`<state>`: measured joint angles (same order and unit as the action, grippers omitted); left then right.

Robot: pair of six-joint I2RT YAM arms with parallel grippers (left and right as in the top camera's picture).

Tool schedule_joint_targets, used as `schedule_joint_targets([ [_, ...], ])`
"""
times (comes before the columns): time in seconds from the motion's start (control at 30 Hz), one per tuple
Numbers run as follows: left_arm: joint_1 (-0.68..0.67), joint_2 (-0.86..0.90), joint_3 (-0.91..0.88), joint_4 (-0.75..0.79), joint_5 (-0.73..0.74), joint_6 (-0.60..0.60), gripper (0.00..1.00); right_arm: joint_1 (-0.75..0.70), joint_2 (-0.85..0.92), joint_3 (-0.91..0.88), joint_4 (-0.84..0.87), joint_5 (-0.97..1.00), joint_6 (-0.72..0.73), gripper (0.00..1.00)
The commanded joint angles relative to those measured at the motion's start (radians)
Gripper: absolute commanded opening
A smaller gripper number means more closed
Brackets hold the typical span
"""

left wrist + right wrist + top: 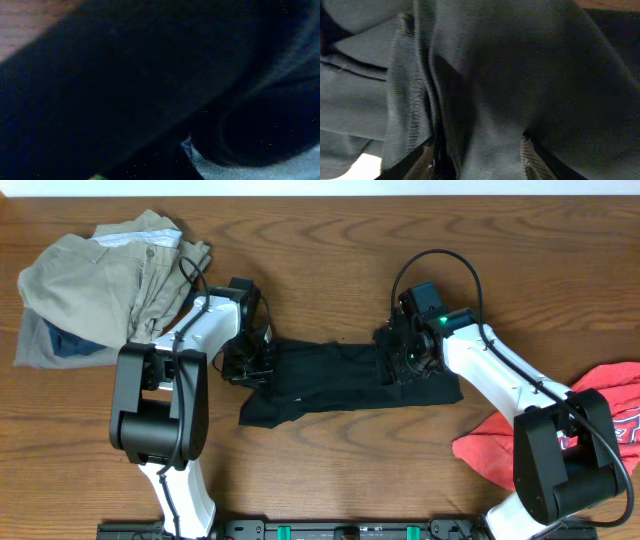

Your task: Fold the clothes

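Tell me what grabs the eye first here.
The black shirt, bunched into a strip across the middle, with the left gripper at its left end and the right gripper at its right end, the left closed on cloth, the right half open. Next, the khaki pile at the far left corner and the red tee at the right edge.

The black knit shirt (320,385) is plain, the crumpled khaki garment (100,270) too, alongside a blue garment (72,345), a white-printed red tee (485,452) and a brown wood-grained table (320,240).

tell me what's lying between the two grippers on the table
The black shirt spans the whole stretch, left gripper at one end, right gripper at the other. The overhead view shows it.
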<state>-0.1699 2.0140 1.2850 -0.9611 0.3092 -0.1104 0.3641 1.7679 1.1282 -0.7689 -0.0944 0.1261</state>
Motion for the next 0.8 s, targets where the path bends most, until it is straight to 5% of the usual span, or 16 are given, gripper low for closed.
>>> schedule_joint_targets([
  [0.0,0.007,0.05,-0.017,0.009,-0.06,0.002,0.06,0.006,0.001,-0.005,-0.005,0.046,0.008,0.51],
  [0.77,0.184,-0.243,0.209,-0.174,-0.27,-0.007,0.06,-0.278,-0.206,0.06,-0.093,0.047,-0.099,0.59],
])
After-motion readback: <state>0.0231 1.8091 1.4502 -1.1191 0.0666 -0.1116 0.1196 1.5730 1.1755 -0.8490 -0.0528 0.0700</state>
